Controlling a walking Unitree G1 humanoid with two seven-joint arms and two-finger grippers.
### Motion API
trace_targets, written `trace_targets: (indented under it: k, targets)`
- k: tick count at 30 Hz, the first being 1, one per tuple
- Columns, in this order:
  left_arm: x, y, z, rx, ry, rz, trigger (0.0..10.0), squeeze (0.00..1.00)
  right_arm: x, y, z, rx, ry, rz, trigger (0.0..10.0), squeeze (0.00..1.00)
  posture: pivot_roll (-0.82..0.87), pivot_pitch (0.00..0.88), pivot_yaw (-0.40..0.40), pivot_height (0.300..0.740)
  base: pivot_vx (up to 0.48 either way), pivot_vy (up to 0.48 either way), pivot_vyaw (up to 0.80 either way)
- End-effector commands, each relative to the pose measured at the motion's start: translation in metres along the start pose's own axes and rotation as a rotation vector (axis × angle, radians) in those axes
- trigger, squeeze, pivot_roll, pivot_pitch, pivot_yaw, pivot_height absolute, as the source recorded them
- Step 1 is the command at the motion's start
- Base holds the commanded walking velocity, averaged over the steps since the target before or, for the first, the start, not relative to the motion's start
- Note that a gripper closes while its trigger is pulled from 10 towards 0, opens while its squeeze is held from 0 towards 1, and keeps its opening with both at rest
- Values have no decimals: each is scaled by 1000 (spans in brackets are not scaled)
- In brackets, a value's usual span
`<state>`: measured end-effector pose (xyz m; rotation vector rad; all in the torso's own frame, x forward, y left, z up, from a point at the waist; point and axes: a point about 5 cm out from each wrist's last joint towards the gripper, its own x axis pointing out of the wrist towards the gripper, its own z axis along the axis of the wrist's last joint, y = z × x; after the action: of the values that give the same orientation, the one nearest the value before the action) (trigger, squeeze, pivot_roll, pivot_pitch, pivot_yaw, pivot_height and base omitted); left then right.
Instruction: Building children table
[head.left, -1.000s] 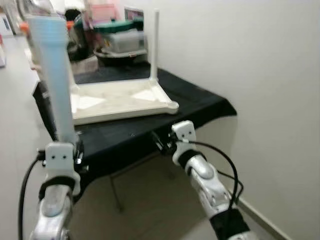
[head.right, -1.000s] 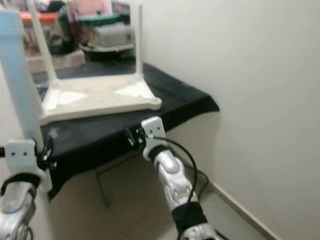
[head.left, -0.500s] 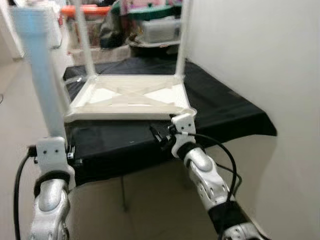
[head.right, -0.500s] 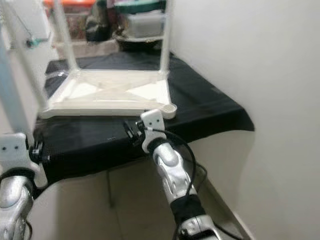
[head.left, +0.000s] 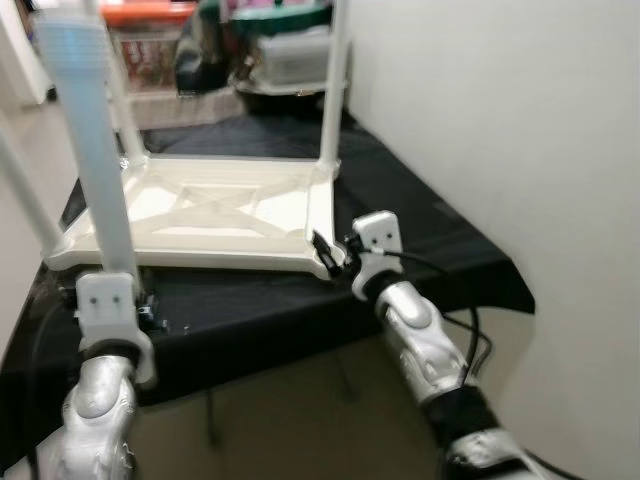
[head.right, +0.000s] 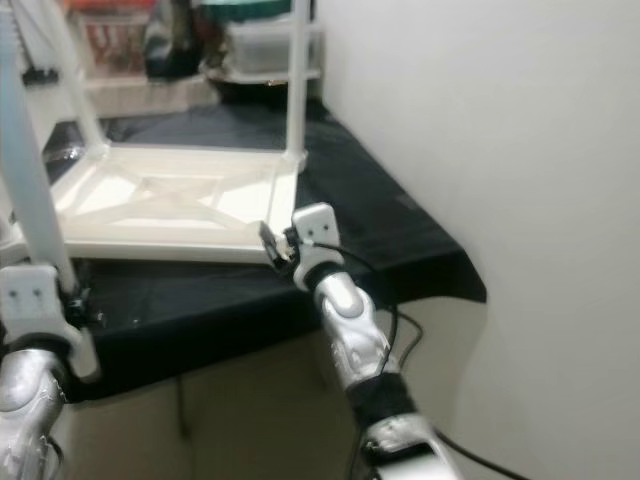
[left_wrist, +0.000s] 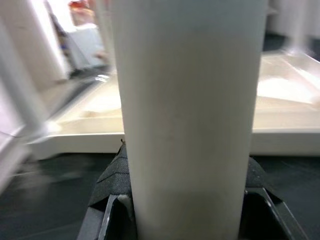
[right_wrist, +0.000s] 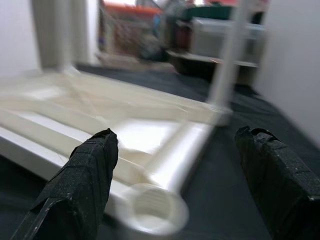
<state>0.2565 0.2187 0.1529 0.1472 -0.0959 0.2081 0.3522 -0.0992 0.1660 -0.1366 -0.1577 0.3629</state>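
Now left end effector (left_wrist: 182, 210) clamped on table leg (head.left: 95, 160); right end effector (right_wrist: 175, 185) wide open at tabletop (head.left: 215, 215) corner socket (right_wrist: 152, 210).

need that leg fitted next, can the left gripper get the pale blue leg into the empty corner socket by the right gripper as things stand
Probably not yet. The empty corner socket sits between the open right gripper fingers, and the left gripper holds the pale blue leg upright at the tabletop's opposite near corner.
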Motion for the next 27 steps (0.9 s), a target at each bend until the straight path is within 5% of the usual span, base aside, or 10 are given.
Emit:
trace_targets:
  k: [1, 6, 10, 14, 15, 22, 27]
  targets:
    - [4, 15, -4, 164, 37, -20, 10000, 0, 7, 4, 10, -88, -32, 13, 10000, 0, -46, 0, -14, 734, 0, 0, 0]
    - [10, 30, -6, 289, 99, -41, 10000, 0, 13, 2, 20, -208, -56, 20, 10000, 0, -44, 0, -14, 734, 0, 0, 0]
    - [34, 67, 11, 611, 108, -25, 10000, 0, 26, 6, 42, -407, -126, 76, 10000, 0, -35, 0, -12, 734, 0, 0, 0]
    - [45, 80, 17, 728, 124, -30, 10000, 0, 30, 7, 51, -504, -165, 70, 10000, 0, -31, 0, -10, 734, 0, 0, 0]
    - [56, 89, 25, 835, 146, -57, 10000, 0, 31, 13, 63, -689, -260, 75, 10000, 0, -31, 0, -1, 734, 0, 0, 0]
    - [73, 89, 33, 929, 188, -140, 10000, 0, 30, 22, 78, -934, -410, 39, 10000, 0, -24, 0, 1, 734, 0, 0, 0]
    - [84, 75, 29, 943, 222, -219, 10000, 0, 30, 33, 82, -1004, -476, 51, 10000, 0, -28, 11, 16, 734, 0, 0, 0]
